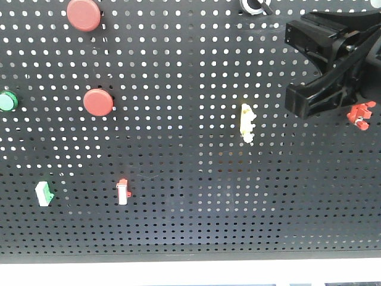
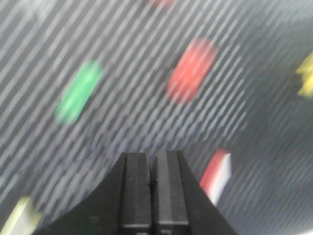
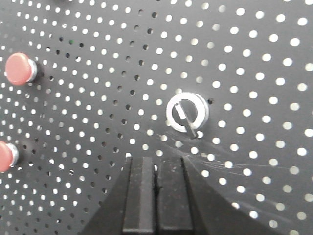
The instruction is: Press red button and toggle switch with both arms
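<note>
Your left gripper [image 2: 152,188] is closed, but that view's motion-blurred: red button [image 2: 191,70] is just a smear ahead & right of it. Right gripper [image 3: 156,196] is closed too, toggle switch [image 3: 187,114] just above its tips. All on black pegboard [image 1: 178,107], w/ a white strip below

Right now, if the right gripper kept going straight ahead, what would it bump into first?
Probably the silver toggle switch just above the shut right gripper, or the black pegboard beside it; depth is hard to judge.
</note>
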